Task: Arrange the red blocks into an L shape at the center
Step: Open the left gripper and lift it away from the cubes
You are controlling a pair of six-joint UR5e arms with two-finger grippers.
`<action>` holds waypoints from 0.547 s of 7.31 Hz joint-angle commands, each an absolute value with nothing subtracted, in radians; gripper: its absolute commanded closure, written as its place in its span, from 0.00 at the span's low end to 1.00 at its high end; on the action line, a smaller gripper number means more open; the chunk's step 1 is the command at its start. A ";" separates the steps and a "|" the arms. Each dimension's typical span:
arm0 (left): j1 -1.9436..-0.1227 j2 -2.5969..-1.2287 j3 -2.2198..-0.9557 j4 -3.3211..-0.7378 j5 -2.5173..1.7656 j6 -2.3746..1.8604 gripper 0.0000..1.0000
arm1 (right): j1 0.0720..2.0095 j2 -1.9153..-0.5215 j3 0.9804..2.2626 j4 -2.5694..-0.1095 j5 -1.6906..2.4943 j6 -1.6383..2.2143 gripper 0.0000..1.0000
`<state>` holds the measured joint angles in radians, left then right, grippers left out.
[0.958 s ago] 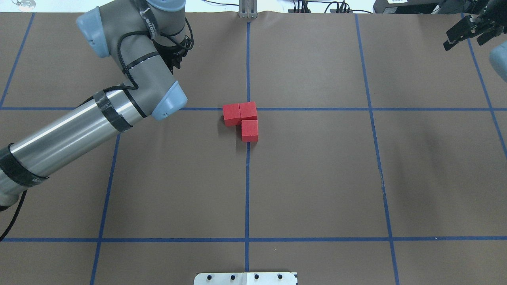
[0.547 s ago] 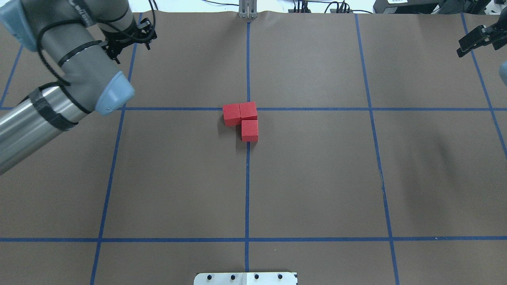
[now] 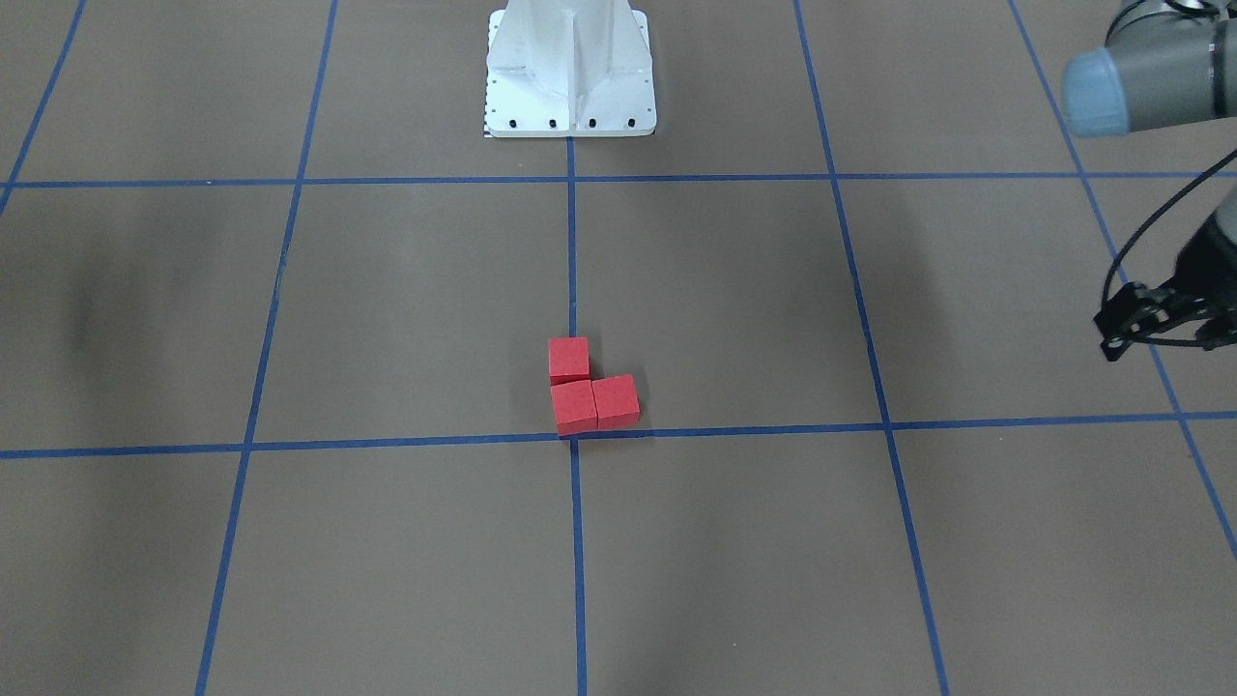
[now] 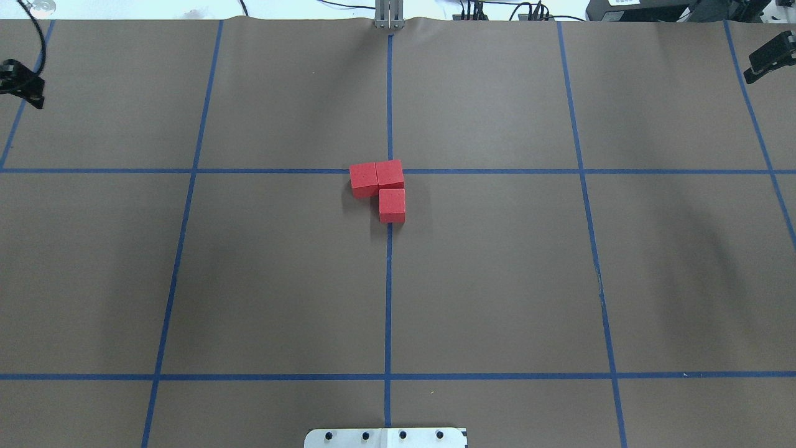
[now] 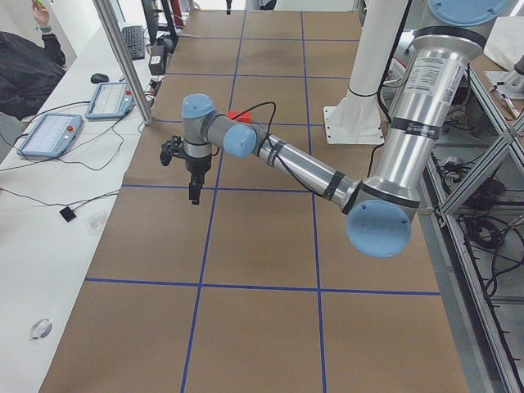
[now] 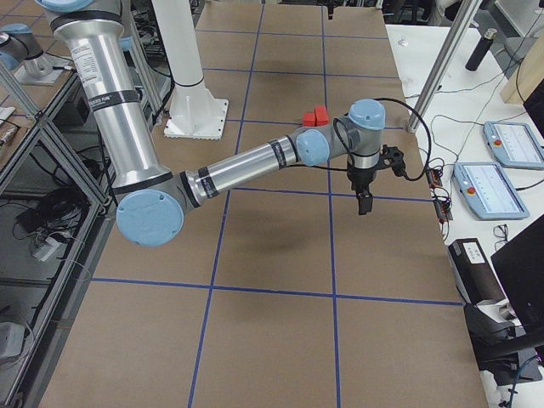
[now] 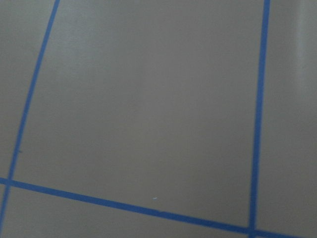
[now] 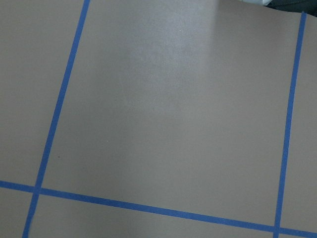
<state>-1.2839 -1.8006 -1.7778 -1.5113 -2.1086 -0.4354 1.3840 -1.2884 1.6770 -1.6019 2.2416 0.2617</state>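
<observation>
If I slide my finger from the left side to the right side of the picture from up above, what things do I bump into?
left gripper at the left edge -> red blocks in the middle, snug together in an L -> right gripper at the right edge

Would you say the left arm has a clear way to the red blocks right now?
Probably yes: the left gripper hangs off to its own side, and only bare brown surface lies between it and the red blocks.
</observation>
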 commanded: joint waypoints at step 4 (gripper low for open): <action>-1.515 -1.625 -1.754 -1.516 -2.164 0.062 0.00 | 1.564 -1.439 1.667 -1.602 2.387 0.163 0.01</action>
